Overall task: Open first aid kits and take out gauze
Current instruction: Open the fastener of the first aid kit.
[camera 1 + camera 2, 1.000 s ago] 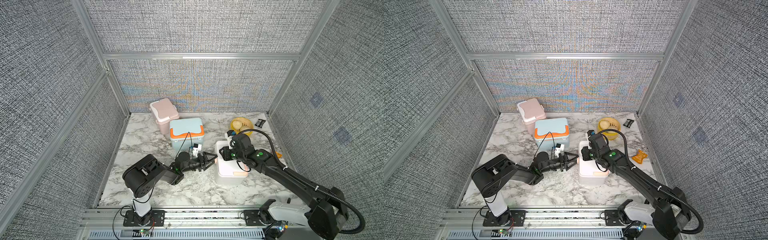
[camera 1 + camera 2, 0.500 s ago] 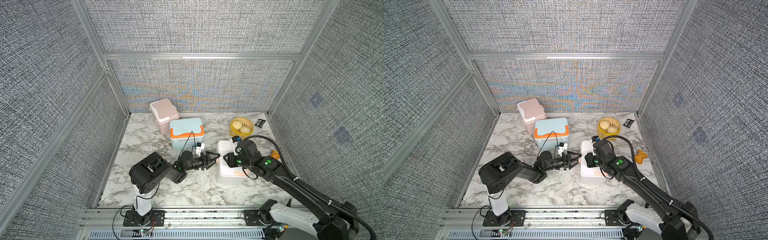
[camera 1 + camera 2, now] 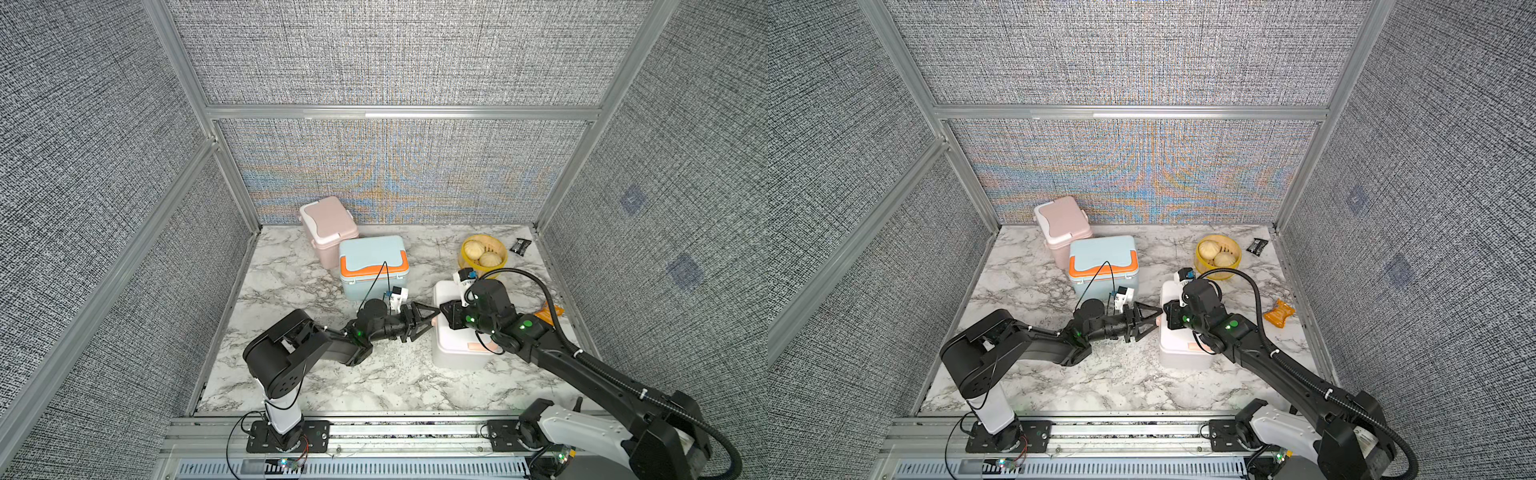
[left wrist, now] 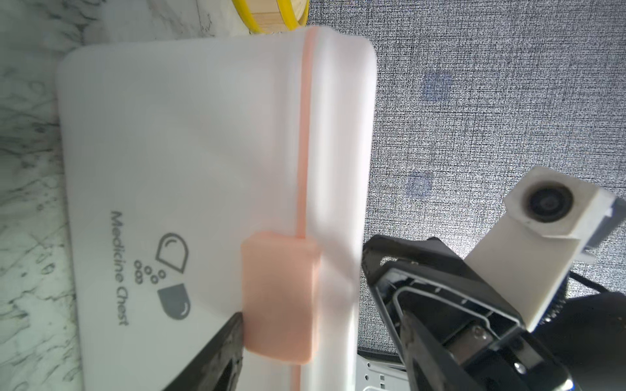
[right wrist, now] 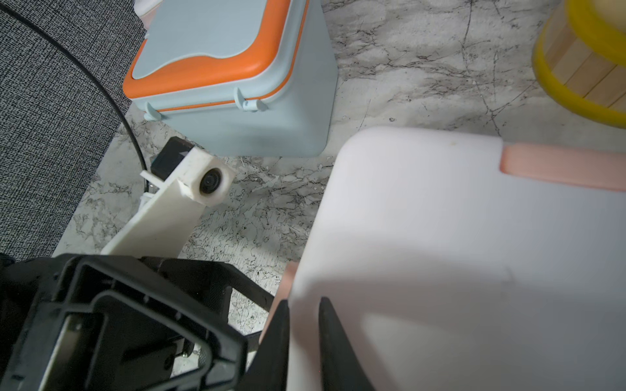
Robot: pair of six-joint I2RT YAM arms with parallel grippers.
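All three boxes have their lids down, so whatever they hold is hidden. In both top views the right arm covers much of the white box (image 3: pixel 453 349) and its own fingertips as well. Both wrist views show the right gripper (image 5: pixel 304 304): its fingers are close together with the edge of the lid (image 5: pixel 440 237) between them, one on top and one down the side. Whether they press on it I cannot tell. In the left wrist view both fingers (image 4: pixel 223 352) of the left gripper show, cut off by the frame, one on each side of the peach latch (image 4: pixel 281 298). In a top view the left gripper (image 3: pixel 432 318) has its fingers spread apart at the box's 9 o'clock side, holding nothing.

The white box is rounded, with a peach seam line, latch and handle, and grey print (image 4: pixel 118 270) reading "Medicine Chest" on its side. It sits at 3 o'clock on the marble table (image 3: pixel 311 291). The blue box (image 3: pixel 372 255), trimmed in orange, stands toward 12 o'clock. The pink box (image 3: pixel 326 220) is right beside it at 11 o'clock, near the back wall.

A yellow basket (image 3: pixel 462 257) at 2 o'clock holds buns (image 3: pixel 476 248). A black packet (image 3: pixel 520 246) lies in the far corner beyond it, and an orange wrapper (image 3: pixel 1280 313) lies at the 3 o'clock edge.
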